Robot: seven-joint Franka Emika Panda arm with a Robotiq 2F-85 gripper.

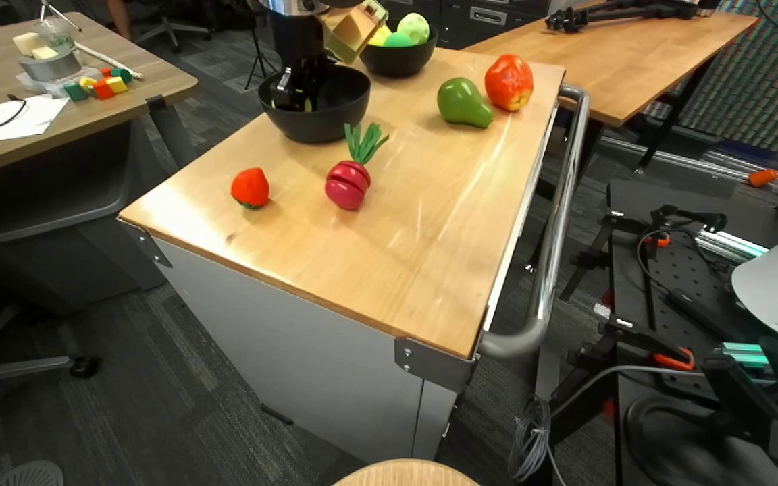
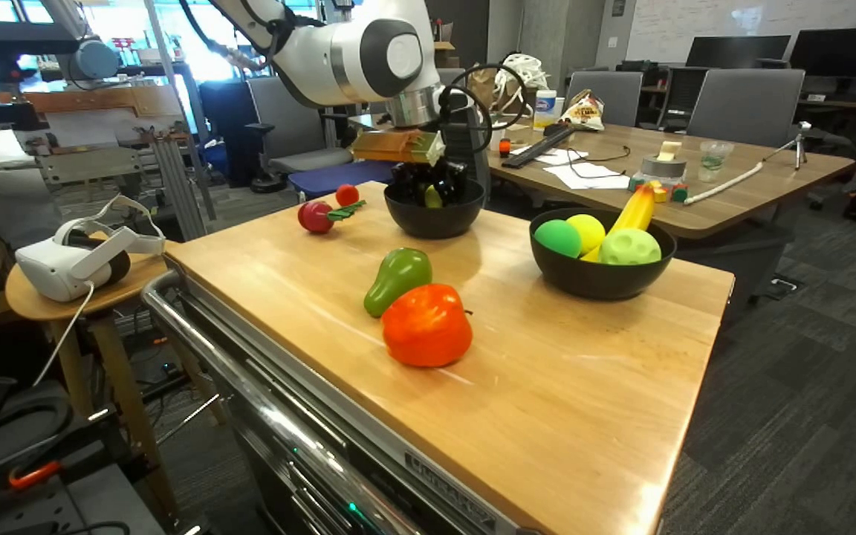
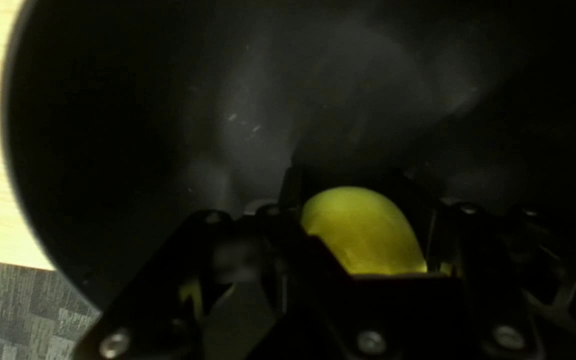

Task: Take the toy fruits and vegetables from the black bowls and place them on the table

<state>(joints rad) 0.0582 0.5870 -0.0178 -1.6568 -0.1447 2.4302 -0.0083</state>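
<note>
Down inside a black bowl (image 2: 435,224), my gripper (image 3: 357,202) has its dark fingers against both sides of a yellow-green toy fruit (image 3: 363,232); the fruit's lower part is hidden. The second black bowl (image 2: 599,282) holds a yellow banana (image 2: 634,212), a green ball (image 2: 558,237), a yellow ball (image 2: 588,229) and a pale green round fruit (image 2: 630,247). On the wooden table (image 1: 423,250) lie a small red strawberry (image 1: 250,187), a radish with green leaves (image 1: 348,185), a green pear-shaped toy (image 1: 462,102) and a large red-orange one (image 1: 509,82).
A metal bar handle (image 1: 554,223) runs along one table side. Desks with blocks (image 1: 102,86), papers and a keyboard stand close by. A white headset (image 2: 86,256) rests on a round stool (image 2: 27,297).
</note>
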